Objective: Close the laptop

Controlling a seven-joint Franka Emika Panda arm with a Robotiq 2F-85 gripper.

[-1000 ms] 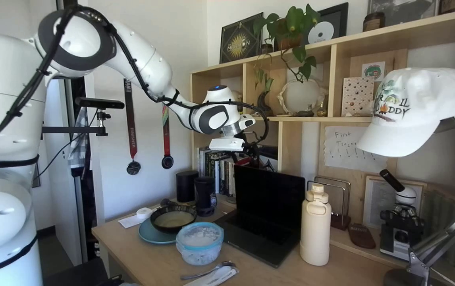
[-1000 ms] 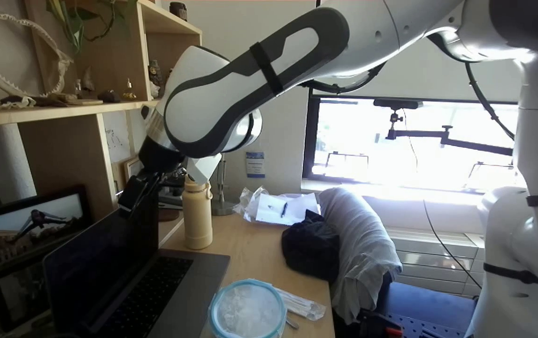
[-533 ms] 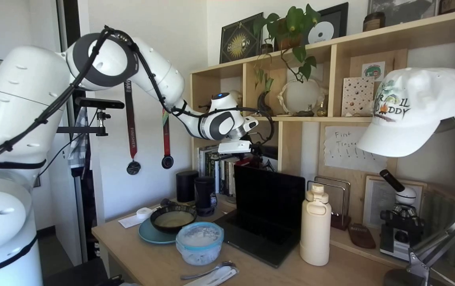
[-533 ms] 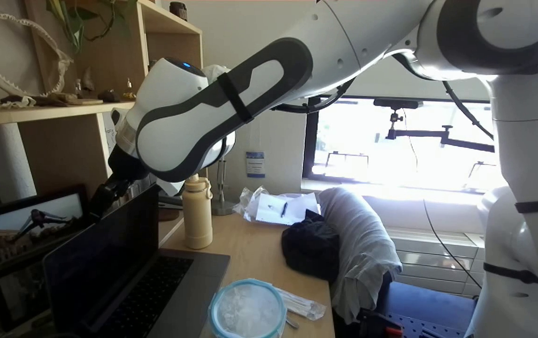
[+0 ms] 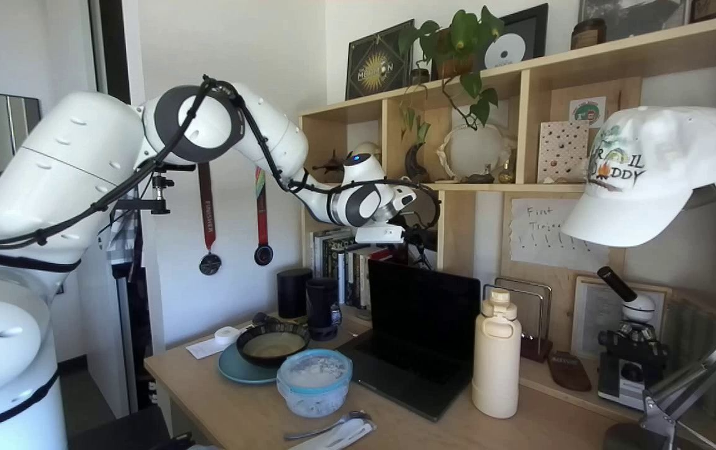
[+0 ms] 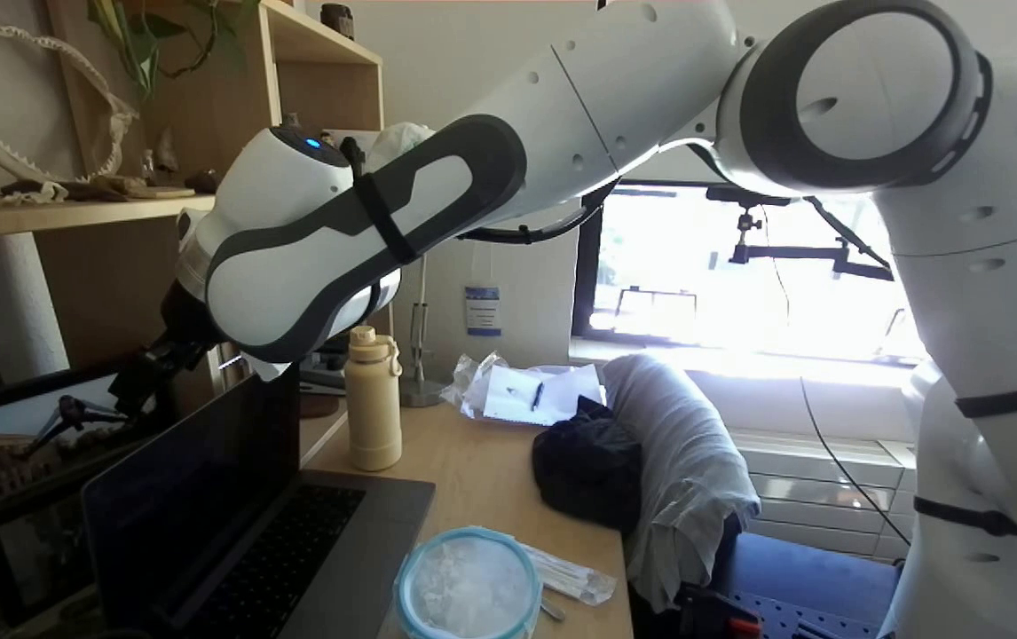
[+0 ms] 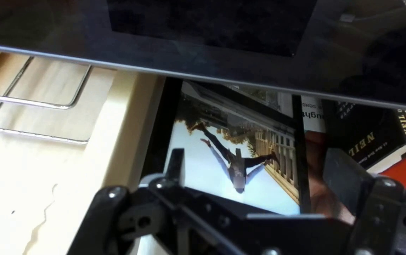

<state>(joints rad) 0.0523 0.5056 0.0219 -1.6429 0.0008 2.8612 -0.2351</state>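
1. Workpiece. The laptop (image 5: 419, 337) stands on the bench (image 6: 473, 457) with its lid (image 6: 207, 493) raised and its keyboard base flat. The closing itself is, I judge, not yet begun.

2. Neighbours. The pale bottle (image 5: 497, 356) stands upright beside the laptop, and the lidded container (image 5: 315, 382) sits near its front edge. I judge both to be outside the lid's folding path.

3. Tool state. In the wrist view I read the fingers (image 7: 341, 177) of the tool (image 7: 259, 170) as spread wide, with nothing held. The framed photo (image 7: 231, 148) showing between them is background.

4. Tool position. In an exterior view the tool (image 6: 130, 390) hangs beyond the lid's top edge, towards the shelf unit (image 5: 525, 125). In the wrist view a gap shows between the fingers and the lid's rim. I take this placing as deliberate: folding calls for force on the back of the lid.

5. Next move. I expect to lower the tool behind the lid, then draw it towards the keyboard base so that the lid turns on its hinge. A push should suffice, without a grasp.

6. Caution. Room between the lid and the framed photo looks tight; too far back, the tool may strike the frame. Push high on the lid: pressing near the hinge could slide the laptop instead of folding it.
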